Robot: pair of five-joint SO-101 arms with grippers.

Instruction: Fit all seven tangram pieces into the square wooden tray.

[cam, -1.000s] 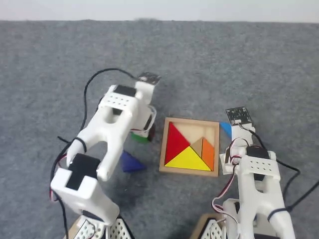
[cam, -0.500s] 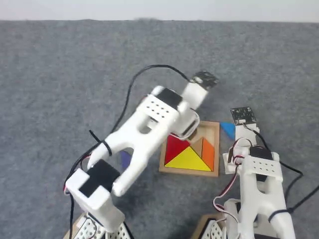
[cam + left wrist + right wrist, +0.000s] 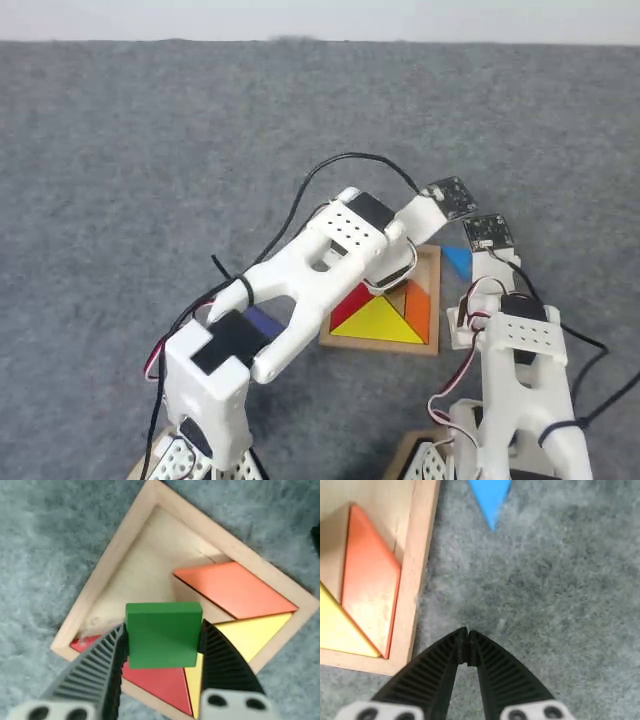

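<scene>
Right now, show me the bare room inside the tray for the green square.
Bare floor of the wooden tray lies between two of its rims, the orange parallelogram and the red triangle; around the yellow triangle it is crowded.

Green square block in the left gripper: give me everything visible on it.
The green square block looks like painted wood, matte, with one thick edge showing. It is clamped between the left gripper's ribbed black fingers, one on each side, over the square wooden tray, above its red triangle. Whether it touches the tray is unclear.
</scene>
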